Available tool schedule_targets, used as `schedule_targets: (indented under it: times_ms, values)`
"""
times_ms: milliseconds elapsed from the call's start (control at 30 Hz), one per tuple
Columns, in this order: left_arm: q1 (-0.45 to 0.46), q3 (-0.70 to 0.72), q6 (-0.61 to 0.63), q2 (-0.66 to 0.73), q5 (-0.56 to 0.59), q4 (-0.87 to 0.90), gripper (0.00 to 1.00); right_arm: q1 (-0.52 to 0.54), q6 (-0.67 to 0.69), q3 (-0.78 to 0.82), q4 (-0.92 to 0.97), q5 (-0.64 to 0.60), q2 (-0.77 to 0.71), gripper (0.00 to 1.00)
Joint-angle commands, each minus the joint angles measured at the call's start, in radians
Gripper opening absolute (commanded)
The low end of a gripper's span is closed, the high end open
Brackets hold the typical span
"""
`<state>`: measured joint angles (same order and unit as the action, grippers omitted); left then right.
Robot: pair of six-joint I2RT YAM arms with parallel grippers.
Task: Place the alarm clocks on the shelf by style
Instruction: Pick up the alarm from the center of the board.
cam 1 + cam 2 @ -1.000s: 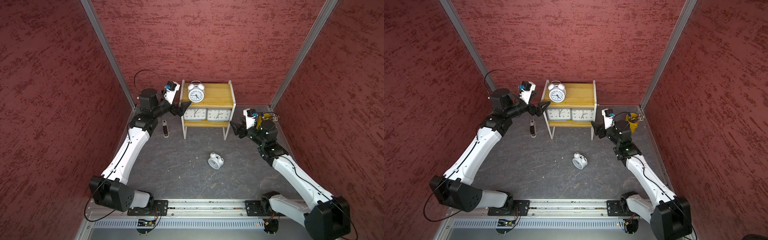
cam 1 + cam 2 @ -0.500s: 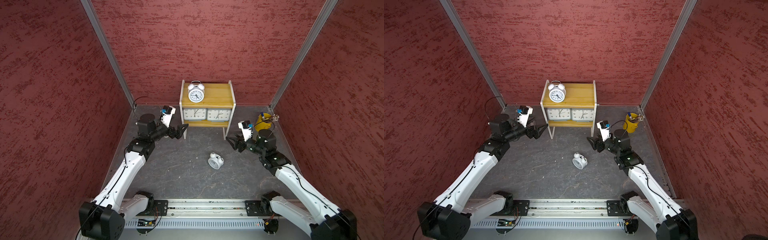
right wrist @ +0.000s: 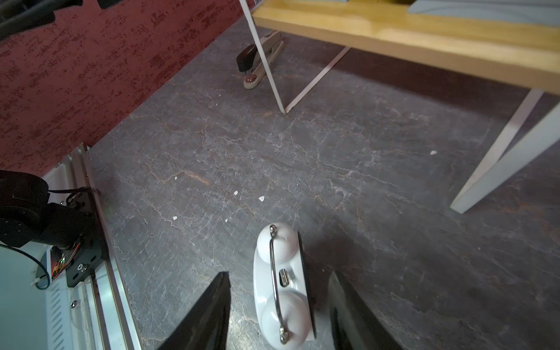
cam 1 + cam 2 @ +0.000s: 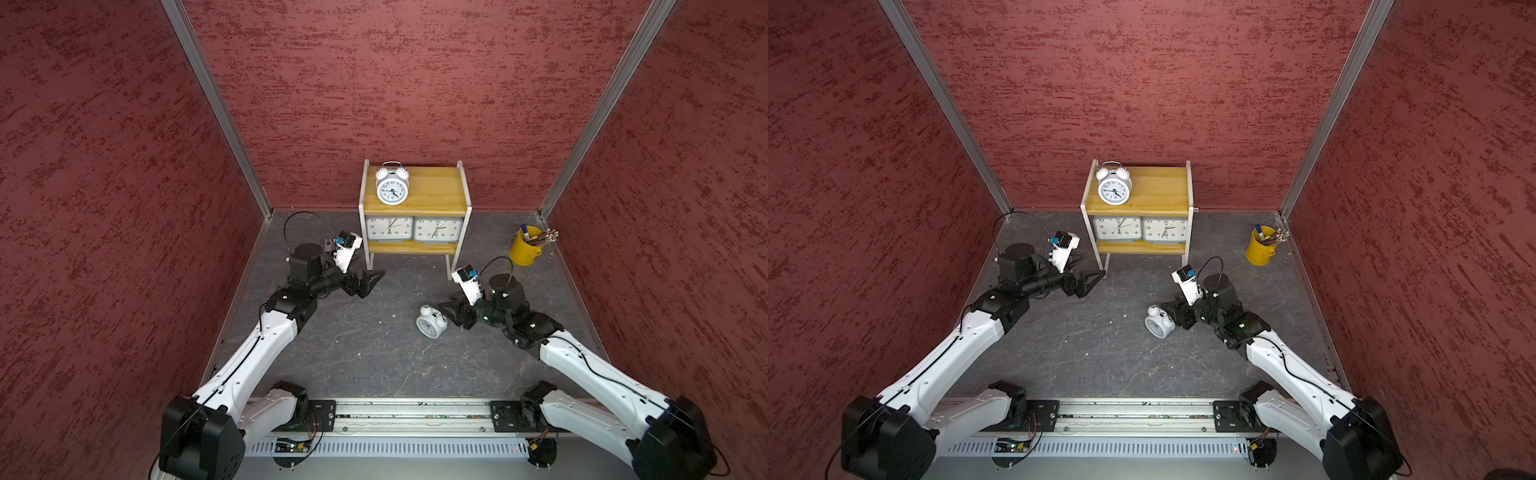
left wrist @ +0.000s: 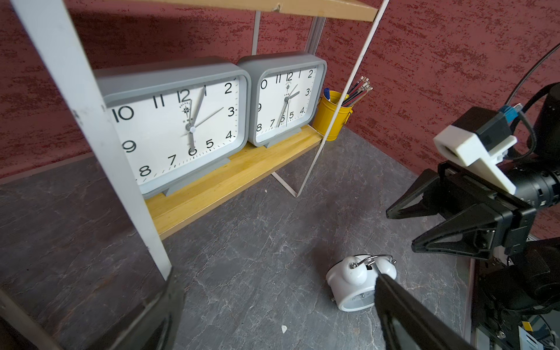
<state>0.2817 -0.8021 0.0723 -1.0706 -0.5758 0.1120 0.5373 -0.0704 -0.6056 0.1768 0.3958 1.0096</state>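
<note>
The shelf point(image 4: 436, 191) stands at the back wall. On its top board sits one white twin-bell alarm clock point(image 4: 392, 187). Two grey rectangular clocks point(image 4: 389, 229) point(image 4: 438, 230) stand side by side on the lower board. A second twin-bell clock point(image 4: 431, 322) stands upright on the floor. My right gripper point(image 4: 446, 313) is half open above the floor. In the right wrist view this clock point(image 3: 281, 285) lies between its fingers with a gap on each side. My left gripper point(image 4: 374, 284) hangs wide open and empty beside the shelf's front left leg.
A yellow pen cup point(image 4: 525, 249) stands at the back right corner. A stapler point(image 3: 257, 60) lies behind the shelf's left leg near the left wall. Red walls close in three sides, and the arm rail point(image 4: 415, 415) runs along the front.
Both arms came down and forward from the shelf. The left gripper dropped from top-board height to beside the left leg. The right gripper moved onto the floor clock and its jaws narrowed.
</note>
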Motion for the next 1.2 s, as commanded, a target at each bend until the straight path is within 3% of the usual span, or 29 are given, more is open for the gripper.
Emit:
schedule_targets:
  times_ms: [0, 267, 467, 667, 867, 1167]
  values:
    - [0.004, -0.016, 0.024, 0.0, -0.012, 0.005, 1.0, 0.025, -0.01, 0.007, 0.007, -0.025, 0.016, 0.51]
    - [0.029, 0.09, -0.046, -0.038, -0.001, -0.144, 1.0, 0.053, 0.0, -0.009, 0.038, -0.068, 0.043, 0.39]
    - [0.055, 0.118, -0.046, -0.022, 0.016, -0.155, 1.0, 0.072, -0.023, 0.007, 0.04, -0.08, 0.052, 0.4]
    - [0.066, 0.12, -0.025, -0.025, 0.024, -0.134, 1.0, 0.079, -0.029, 0.012, 0.03, -0.102, 0.076, 0.29]
    - [0.069, 0.104, -0.016, -0.035, 0.033, -0.121, 1.0, 0.085, -0.032, 0.023, 0.014, -0.111, 0.099, 0.25]
    - [0.072, 0.08, -0.008, -0.054, 0.029, -0.113, 1.0, 0.09, -0.03, 0.027, 0.006, -0.152, 0.079, 0.02]
